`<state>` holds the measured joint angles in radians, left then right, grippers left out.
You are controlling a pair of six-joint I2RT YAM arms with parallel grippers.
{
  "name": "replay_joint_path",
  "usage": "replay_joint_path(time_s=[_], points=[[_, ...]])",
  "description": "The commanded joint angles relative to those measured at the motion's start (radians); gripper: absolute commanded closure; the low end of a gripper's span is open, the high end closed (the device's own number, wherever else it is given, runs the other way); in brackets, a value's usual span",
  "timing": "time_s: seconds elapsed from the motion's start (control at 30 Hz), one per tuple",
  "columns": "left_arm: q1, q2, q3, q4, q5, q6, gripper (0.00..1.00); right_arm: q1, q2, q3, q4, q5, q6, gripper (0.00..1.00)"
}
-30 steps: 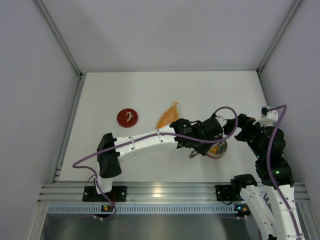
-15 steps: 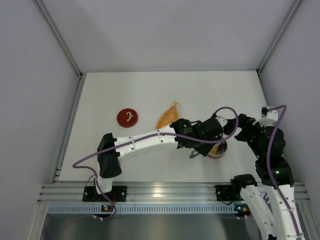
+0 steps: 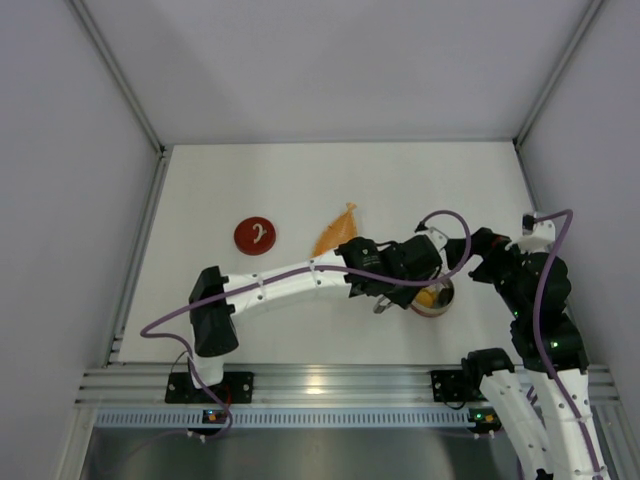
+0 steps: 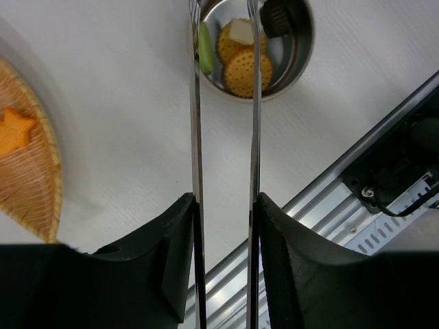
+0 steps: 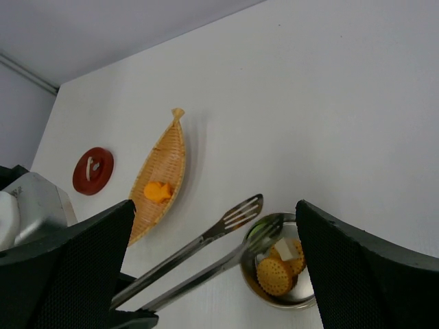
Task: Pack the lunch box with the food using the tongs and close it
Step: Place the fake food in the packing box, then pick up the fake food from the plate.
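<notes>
My left gripper (image 4: 225, 205) is shut on the tongs (image 4: 197, 130), one silver arm against each finger, and the tongs' arms stand apart. Their tips reach the lunch box (image 4: 306, 49), one over its left rim and one inside. The steel lunch box (image 3: 433, 299) holds food: round crackers (image 4: 248, 72), a green piece (image 4: 205, 49), a white piece (image 4: 240, 31) and a brown piece (image 4: 278, 17). Nothing is pinched between the tongs' tips (image 5: 243, 212). My right gripper (image 5: 214, 205) hangs open, well above the lunch box (image 5: 288, 303). The red lid (image 3: 255, 235) lies apart at the left.
The orange leaf-shaped tray (image 3: 335, 232) lies between lid and lunch box, with one orange star-shaped piece (image 5: 158, 192) in it. The aluminium rail (image 3: 320, 385) runs along the near table edge. Side walls close in left and right.
My left gripper has eased a little wider and the tongs' arms have spread. The left arm has shifted slightly to the left. The right arm has stayed still.
</notes>
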<state>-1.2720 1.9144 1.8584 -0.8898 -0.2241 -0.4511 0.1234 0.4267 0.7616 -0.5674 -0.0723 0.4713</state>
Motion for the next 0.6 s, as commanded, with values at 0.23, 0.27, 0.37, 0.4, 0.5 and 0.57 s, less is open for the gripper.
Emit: replay_joint_path(time_s=[0.23,0.27,0.37,0.4,0.5,0.57], points=[[0.190,-0.382,-0.318,-0.029,-0.129,-0.041,0.53,-0.011,-0.003,0.039,0.004,-0.012,-0.016,0.00],[0.206,-0.399,-0.333,-0.050,-0.133,-0.032,0.53,-0.011,-0.002,0.036,0.009,-0.021,-0.008,0.00],[0.252,-0.451,-0.383,-0.075,-0.138,-0.017,0.52,-0.011,0.001,0.021,0.034,-0.044,0.006,0.01],[0.273,-0.459,-0.401,-0.077,-0.133,-0.011,0.52,-0.011,0.006,0.018,0.040,-0.047,0.007,0.01],[0.312,-0.479,-0.435,-0.083,-0.118,0.012,0.51,-0.011,0.015,0.013,0.043,-0.052,0.006,0.00],[0.345,-0.477,-0.447,-0.083,-0.097,0.041,0.51,-0.011,0.017,0.013,0.037,-0.049,0.003,0.01]])
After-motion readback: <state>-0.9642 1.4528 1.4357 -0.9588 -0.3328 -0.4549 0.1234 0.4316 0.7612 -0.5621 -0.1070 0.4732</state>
